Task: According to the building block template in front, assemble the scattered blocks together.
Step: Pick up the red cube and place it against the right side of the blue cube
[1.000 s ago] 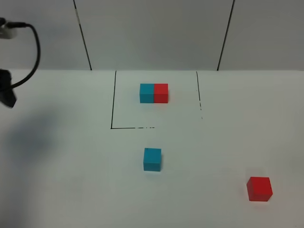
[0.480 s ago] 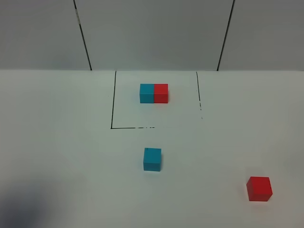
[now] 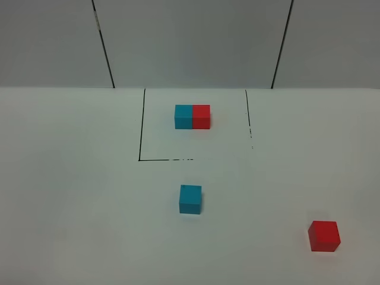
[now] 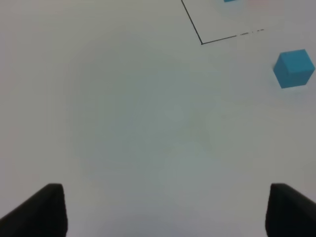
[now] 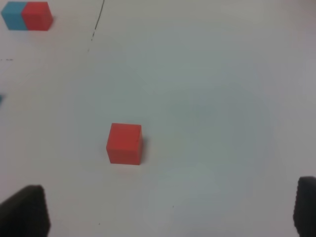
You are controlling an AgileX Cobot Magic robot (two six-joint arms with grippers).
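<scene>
**Risks.** The red cube (image 3: 324, 236) lay nearest, on the right. It was well apart from the cyan cube (image 3: 190, 199), which sat near the middle, just short of the black outline (image 3: 141, 127).
- Red had the longer way to go. In my judgement, a grip off its centre could twist it between the jaws and set it down askew, leaving a gap or a skewed seam.
- Nothing held the cyan cube, so pressing red against it could push it out of place.
- The template (image 3: 192, 116), farthest off inside the outline, showed cyan left and red right. Red set on the wrong side would fail the match.
- An overlong reach could knock the template.

**Grippers.** The left gripper (image 4: 168, 210) was spread wide, with nothing between its fingers and nothing touched. Bare table (image 4: 128, 113) lay beneath it, and the cyan cube was well beyond it. The right gripper (image 5: 165, 207) was likewise spread wide and empty, with the red cube ahead of it and clear of both fingers. Neither gripper appeared in the high view.
</scene>
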